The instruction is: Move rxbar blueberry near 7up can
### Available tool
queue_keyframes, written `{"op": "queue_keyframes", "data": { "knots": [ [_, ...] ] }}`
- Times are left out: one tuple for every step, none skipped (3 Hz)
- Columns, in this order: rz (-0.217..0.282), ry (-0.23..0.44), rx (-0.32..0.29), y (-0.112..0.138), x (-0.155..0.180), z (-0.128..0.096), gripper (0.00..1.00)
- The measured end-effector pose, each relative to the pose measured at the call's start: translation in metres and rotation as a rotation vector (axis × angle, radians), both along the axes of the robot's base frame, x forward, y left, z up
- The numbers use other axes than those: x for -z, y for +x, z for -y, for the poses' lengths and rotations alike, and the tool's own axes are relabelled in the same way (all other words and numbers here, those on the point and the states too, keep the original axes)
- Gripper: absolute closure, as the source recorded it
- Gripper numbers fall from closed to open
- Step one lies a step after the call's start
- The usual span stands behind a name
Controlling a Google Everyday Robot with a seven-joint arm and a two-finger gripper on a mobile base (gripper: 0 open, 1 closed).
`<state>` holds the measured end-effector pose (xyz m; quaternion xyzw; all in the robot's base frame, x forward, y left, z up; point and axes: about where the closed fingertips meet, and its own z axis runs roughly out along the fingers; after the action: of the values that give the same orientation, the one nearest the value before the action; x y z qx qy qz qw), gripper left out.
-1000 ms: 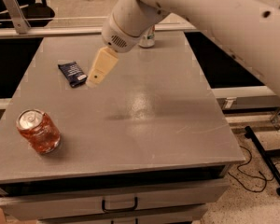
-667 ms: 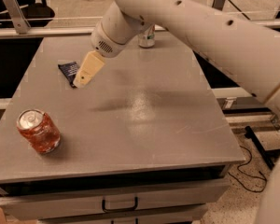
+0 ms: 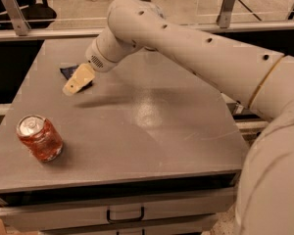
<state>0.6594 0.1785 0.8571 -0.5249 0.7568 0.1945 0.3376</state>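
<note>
The arm (image 3: pixel 201 48) is a thick, smooth, cream-white tube built of rounded sections that narrow toward the wrist. Small dark round holes (image 3: pixel 208 40) dot its shell. A thin tan band (image 3: pixel 262 82) rings the widest joint, and a patch of fine grille dots (image 3: pixel 95 61) marks the wrist. The gripper (image 3: pixel 77 81) is pale yellowish-tan and blocky, and it sits over the far left of the grey table (image 3: pixel 152 131).

A: Gripper (image 3: pixel 77 81) at the table's (image 3: pixel 152 131) far-left side, covering part of the rxbar blueberry (image 3: pixel 67 71) — contact unclear.
B: Orange-red can (image 3: pixel 39 138) upright near the front-left edge — well apart.
</note>
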Motion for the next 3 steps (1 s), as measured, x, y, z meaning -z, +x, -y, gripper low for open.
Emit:
{"op": "queue_keyframes", "data": {
  "knots": [
    [-0.002, 0.042, 0.030, 0.007, 0.007, -0.019, 0.17],
    [0.005, 0.052, 0.043, 0.011, 0.011, -0.034, 0.41],
    [-0.010, 0.028, 0.042, 0.013, 0.026, -0.043, 0.64]
  ]
}}
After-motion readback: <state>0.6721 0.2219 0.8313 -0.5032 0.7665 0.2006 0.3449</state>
